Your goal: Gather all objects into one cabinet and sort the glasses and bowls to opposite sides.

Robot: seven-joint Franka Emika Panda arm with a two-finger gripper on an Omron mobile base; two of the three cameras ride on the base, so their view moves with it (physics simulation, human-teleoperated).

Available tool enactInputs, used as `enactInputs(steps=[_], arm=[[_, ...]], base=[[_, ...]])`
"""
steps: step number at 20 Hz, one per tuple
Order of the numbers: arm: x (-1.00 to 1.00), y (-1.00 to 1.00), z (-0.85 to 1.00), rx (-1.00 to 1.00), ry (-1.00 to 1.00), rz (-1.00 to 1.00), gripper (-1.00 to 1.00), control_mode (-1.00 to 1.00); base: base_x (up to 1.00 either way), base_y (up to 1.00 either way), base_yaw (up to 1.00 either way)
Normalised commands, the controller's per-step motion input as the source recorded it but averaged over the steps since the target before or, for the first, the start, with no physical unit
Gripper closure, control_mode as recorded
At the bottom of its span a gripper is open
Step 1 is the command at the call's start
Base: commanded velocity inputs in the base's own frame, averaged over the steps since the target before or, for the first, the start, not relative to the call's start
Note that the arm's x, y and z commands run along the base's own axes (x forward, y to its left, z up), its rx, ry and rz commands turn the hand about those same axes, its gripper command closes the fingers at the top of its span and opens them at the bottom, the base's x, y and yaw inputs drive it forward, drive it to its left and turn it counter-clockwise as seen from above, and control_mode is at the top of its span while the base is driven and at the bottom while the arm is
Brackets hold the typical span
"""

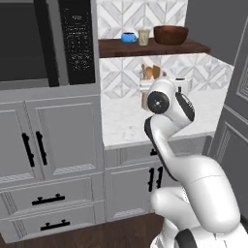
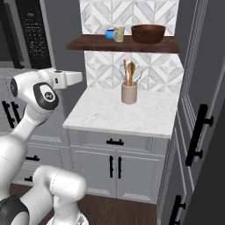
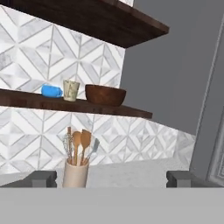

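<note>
three pieces of tableware sit on the dark wooden shelf (image 2: 88, 44) above the counter (image 2: 110, 116): a small blue cup (image 2: 110, 33) toward the shelf's left end, a pale patterned tumbler (image 2: 119, 34) touching or just beside it, and a wide brown wooden bowl (image 2: 148, 33) nearer the right end, apart from the tumbler. the gripper (image 3: 111, 178) points toward the backsplash with its jaws spread wide and nothing between them, well short of the shelf and lower than it.

the likely trouble from here is the pairing of cup and tumbler. they stand so close that wide fingers coming in for one could nudge the other along or off the shelf's front edge. the tumbler looks thin-walled, smooth and slightly tapered, so a squeeze placed high may let it slip or tip. the bowl is broad, round and shallow with a curved polished wall; it looks too wide to span, so a rim pinch is probably needed, and that could let it swing. a second shelf board (image 3: 87, 19) hangs well above, leaving ample room to lift. the beige utensil crock (image 2: 129, 93) with wooden spoons stands on the marble-patterned counter near its back edge, below the shelf, and a low approach could catch the handles.
</note>
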Motion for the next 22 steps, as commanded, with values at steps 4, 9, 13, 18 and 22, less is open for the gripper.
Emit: enactInputs(steps=[4,9,13,18,22], arm=[[0.00,0.00,0.00,0.00,0.00,0.00,-1.00,1.00],[0.00,0.00,0.00,0.00,0.00,0.00,-1.00,1.00],[0.00,0.00,0.00,0.00,0.00,0.00,-1.00,1.00],[0.00,0.00,0.00,0.00,0.00,0.00,-1.00,1.00],[0.00,0.00,0.00,0.00,0.00,0.00,-1.00,1.00]], base=[[-1.00,0.59,0.00],[-0.24,0.41,0.00],[0.03,0.12,-0.35],[-0.13,0.11,-0.67],[0.00,0.45,-0.04]])
